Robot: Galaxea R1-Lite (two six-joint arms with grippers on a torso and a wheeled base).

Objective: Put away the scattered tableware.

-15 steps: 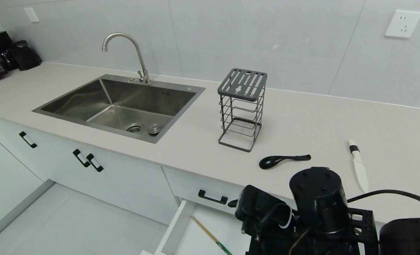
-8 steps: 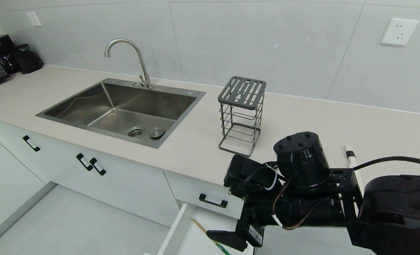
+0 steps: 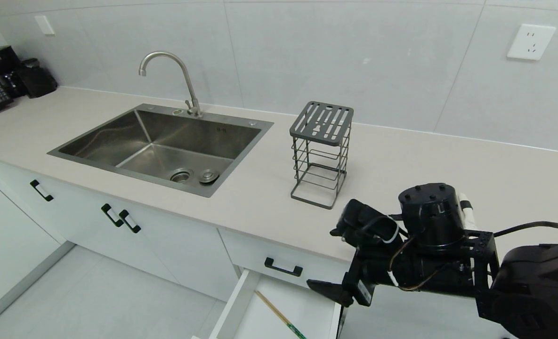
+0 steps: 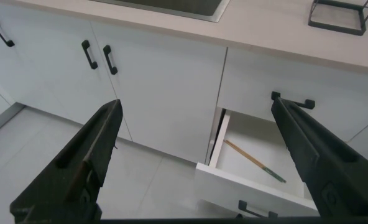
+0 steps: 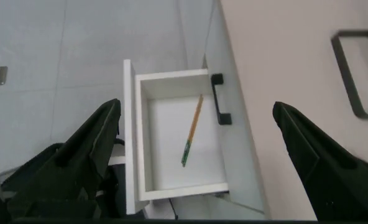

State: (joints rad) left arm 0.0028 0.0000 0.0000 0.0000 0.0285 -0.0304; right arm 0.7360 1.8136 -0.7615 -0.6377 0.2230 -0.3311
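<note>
Tableware first: a thin wooden chopstick with a green tip (image 3: 279, 314) lies flat and at an angle on the floor of an open white drawer (image 3: 229, 301). The drawer is pulled out under the pale stone counter (image 3: 392, 160), below and in front of the dark wire rack with a slotted top (image 3: 320, 155). The rack stands upright on the counter and nothing is in it.

To the right of the rack, well apart from it, a white knife with a black band (image 3: 464, 200) lies on the counter. Most of it is hidden behind the right arm, so I cannot tell how it lies.

The right gripper (image 5: 195, 109) hangs in front of the rack, out past the counter's edge and above the open drawer. Its black fingers (image 5: 84, 155) are spread wide with nothing between them, and the chopstick lies below and to the left of the gap.

The left gripper (image 4: 196, 106) sits high and to the left of the rack, facing the white cabinet fronts. Its fingers (image 4: 78, 168) are also spread wide and hold nothing.

A stainless steel sink (image 3: 189, 132) with a curved tap is set into the counter to the left of the rack
</note>
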